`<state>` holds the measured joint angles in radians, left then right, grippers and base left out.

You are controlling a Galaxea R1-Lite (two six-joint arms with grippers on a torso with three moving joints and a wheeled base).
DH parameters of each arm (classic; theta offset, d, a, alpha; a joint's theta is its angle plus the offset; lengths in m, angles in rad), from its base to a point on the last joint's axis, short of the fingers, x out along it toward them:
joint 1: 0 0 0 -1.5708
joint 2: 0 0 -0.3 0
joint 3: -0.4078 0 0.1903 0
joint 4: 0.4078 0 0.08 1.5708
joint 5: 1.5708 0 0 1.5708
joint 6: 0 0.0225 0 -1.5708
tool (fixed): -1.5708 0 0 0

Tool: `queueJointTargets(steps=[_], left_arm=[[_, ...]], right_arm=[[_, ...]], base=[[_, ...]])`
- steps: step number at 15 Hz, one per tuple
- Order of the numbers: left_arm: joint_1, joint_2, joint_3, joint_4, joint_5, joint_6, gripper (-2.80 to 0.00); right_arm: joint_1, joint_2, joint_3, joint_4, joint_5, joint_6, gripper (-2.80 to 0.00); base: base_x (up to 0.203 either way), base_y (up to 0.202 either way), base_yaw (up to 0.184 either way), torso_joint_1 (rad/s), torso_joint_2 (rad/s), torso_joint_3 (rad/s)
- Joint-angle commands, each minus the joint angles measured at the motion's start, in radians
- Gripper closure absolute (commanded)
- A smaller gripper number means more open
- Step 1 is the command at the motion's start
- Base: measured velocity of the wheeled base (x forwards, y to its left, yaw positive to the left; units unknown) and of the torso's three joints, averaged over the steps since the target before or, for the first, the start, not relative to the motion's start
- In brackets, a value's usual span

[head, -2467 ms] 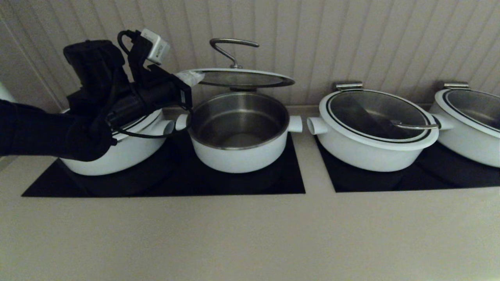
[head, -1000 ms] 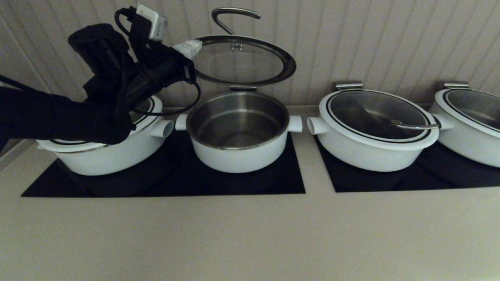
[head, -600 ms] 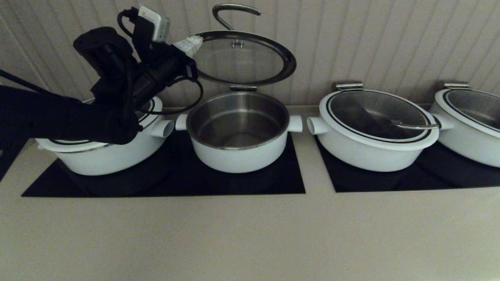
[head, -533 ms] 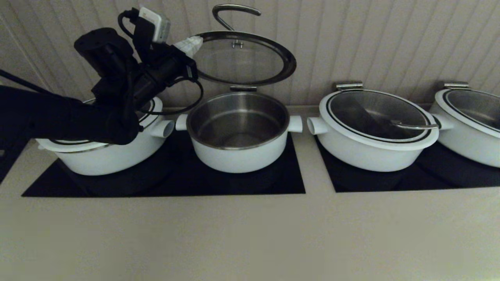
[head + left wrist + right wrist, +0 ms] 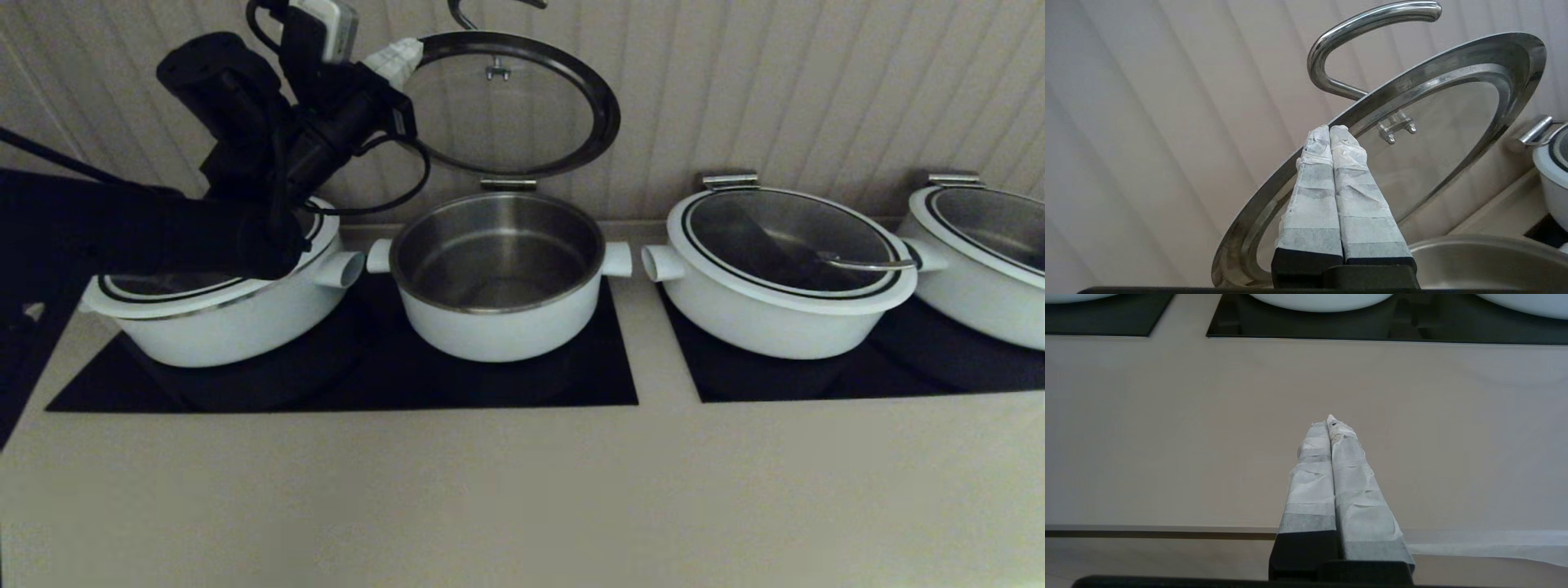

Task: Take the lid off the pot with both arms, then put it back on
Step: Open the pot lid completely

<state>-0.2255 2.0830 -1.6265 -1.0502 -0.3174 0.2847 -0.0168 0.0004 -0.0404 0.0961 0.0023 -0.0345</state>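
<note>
now the left gripper (image 5: 1329,130), its fingers pressed together under the rim of the hinged glass lid (image 5: 510,102), props it nearly upright above the open pot (image 5: 498,278), so it should lower it slowly, while the right gripper (image 5: 1329,421) rests closed over the counter (image 5: 1167,428).

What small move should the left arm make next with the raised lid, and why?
Probably ease the lid back down. It stands tipped up on its rear hinge above the open pot, with the left gripper shut and pressed under its rim. The right gripper is shut, idle over the counter.
</note>
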Motion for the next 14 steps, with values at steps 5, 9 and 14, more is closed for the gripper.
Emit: queueJointTargets(steps=[5,9,14], left_arm=[[0.000,0.000,-0.002,-0.002,0.000,0.002,0.00],[0.000,-0.049,0.044,0.010,-0.002,0.002,0.00],[0.000,-0.108,0.158,0.012,-0.002,0.002,0.00]], right_arm=[[0.000,0.000,0.001,0.000,0.001,-0.001,0.00],[0.000,0.000,0.001,0.000,0.001,-0.001,0.00],[0.000,0.000,0.001,0.001,0.001,-0.001,0.00]], base=[[0.000,0.000,0.000,0.000,0.00,0.000],[0.000,0.000,0.000,0.000,0.00,0.000],[0.000,0.000,0.000,0.000,0.00,0.000]])
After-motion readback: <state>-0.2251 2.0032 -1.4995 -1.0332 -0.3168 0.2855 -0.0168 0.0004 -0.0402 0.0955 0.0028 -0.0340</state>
